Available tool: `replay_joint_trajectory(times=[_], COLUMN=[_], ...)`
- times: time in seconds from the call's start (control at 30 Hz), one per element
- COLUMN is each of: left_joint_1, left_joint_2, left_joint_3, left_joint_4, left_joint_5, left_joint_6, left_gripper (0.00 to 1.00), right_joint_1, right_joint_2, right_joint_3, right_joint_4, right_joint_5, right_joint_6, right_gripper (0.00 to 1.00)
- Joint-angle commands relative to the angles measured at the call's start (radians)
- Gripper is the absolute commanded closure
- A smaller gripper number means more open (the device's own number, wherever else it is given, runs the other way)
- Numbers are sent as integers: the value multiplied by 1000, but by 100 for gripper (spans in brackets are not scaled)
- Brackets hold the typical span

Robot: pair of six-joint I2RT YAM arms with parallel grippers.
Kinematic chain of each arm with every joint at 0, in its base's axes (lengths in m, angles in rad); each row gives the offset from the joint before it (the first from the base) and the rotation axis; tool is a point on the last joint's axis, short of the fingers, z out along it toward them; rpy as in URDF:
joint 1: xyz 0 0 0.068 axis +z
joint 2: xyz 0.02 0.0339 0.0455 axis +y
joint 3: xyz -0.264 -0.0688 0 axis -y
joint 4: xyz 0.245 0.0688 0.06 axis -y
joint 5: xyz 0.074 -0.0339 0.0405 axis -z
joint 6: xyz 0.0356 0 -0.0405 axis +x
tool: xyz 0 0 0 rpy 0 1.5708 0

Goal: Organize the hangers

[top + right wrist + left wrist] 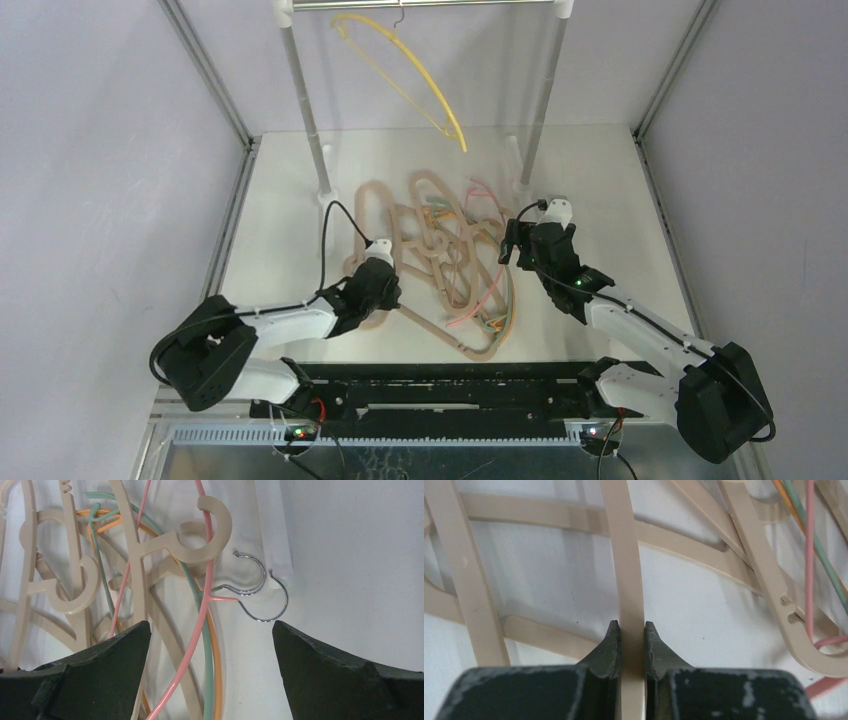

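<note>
A tangle of thick beige hangers (440, 250) lies flat mid-bench, most with their long sides running from the near edge towards the far edge. Thin pink (225, 598), green (206, 670) and orange (218, 680) hangers thread through the pile, their metal hooks (264, 577) pointing towards the right edge of the bench (600, 190). A yellow hanger (400, 70) hangs from the rail (430, 4) at the far edge, one arm slanting down to the right. The left pincer (631, 627) is clamped narrowly on one beige bar. The right pincer (211, 630) is spread wide above the hooks, holding nothing.

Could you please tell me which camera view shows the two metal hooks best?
The right wrist view: both metal hooks lie sharp and unobstructed. The top view renders them too small to see; the left wrist view misses them.
</note>
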Motion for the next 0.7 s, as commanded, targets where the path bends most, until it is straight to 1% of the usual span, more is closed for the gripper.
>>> replay_joint_trajectory(times=[0.0,0.17,0.33,0.43,0.53,0.6,0.67], left_joint_1=[-5,-5,-2,0,4,13,45], left_joint_2=[-101,-251,-426,-509,-558,-586,-598], left_joint_3=[46,94,153,189,213,211,211], left_joint_4=[-40,-111,-140,-131,-102,-57,-2], left_joint_5=[8,43,50,33,13,10,44], left_joint_6=[17,24,-11,-36,-62,-85,-109], left_gripper=[100,100,100,100,100,100,100], right_joint_1=[3,3,0,0,0,0,0], right_joint_2=[3,11,9,-1,-13,-20,-24], right_joint_3=[6,6,7,6,7,6,7], right_joint_4=[55,71,76,71,63,57,53], right_joint_5=[18,19,26,39,50,56,63], right_joint_6=[13,9,7,9,9,10,10], right_gripper=[0,0,0,0,0,0,0])
